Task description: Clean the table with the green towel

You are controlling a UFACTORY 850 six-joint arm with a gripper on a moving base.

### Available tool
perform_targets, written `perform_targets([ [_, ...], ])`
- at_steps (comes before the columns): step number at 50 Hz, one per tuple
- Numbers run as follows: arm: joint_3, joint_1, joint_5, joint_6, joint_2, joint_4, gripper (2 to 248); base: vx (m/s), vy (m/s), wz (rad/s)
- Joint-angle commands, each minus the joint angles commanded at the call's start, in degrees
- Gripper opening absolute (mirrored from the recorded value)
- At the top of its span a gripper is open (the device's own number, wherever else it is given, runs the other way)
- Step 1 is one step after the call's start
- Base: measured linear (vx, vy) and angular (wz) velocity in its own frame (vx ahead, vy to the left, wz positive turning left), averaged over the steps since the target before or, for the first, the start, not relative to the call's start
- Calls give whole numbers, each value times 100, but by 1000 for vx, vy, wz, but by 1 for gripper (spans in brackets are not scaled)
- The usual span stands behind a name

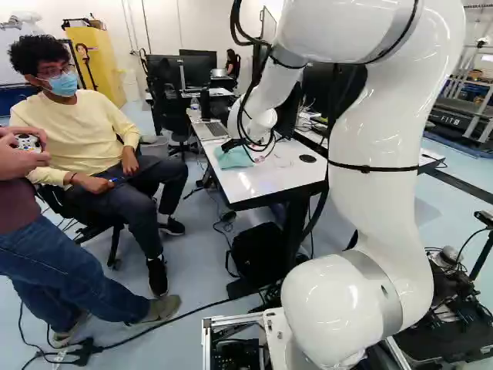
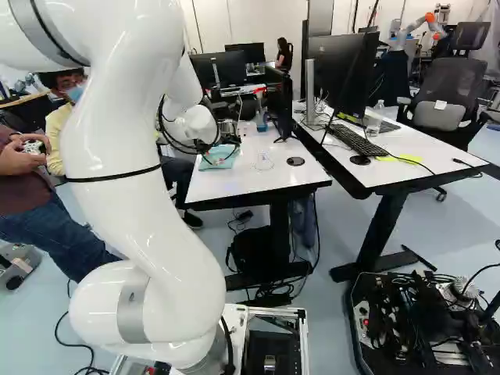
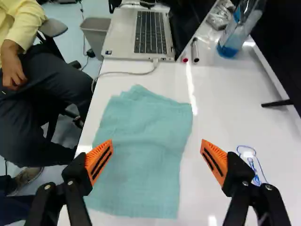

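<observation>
The gripper (image 2: 221,145) hangs over the near table in the right base view, just above the green towel (image 2: 218,157). In the wrist view the gripper (image 3: 156,162) stands wide open, its orange pads far apart. The towel (image 3: 143,141) lies flat and slightly folded on the white table (image 3: 218,117), under and ahead of the fingers; nothing is gripped. Blue marker scribbles (image 3: 254,165) show on the tabletop beside one finger. Whether the fingertips touch the towel or table, I cannot tell.
Ahead of the towel are a laptop (image 3: 146,35) with a cable, two markers (image 3: 195,51) and a bottle of blue liquid (image 3: 237,33). A monitor (image 2: 283,101) stands along the table's far side. A seated person is close beside the table. Another robot (image 2: 414,30) stands far back.
</observation>
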Motion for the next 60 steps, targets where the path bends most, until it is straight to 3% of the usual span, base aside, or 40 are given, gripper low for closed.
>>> perform_targets([
  [17, 532, 145, -988, 0, 665, 547, 247, 0, 0, 0],
  [28, 627, 320, -1624, 0, 905, 902, 247, 0, 0, 0],
  [60, -140, 578, -3477, 0, 718, 1758, 247, 0, 0, 0],
])
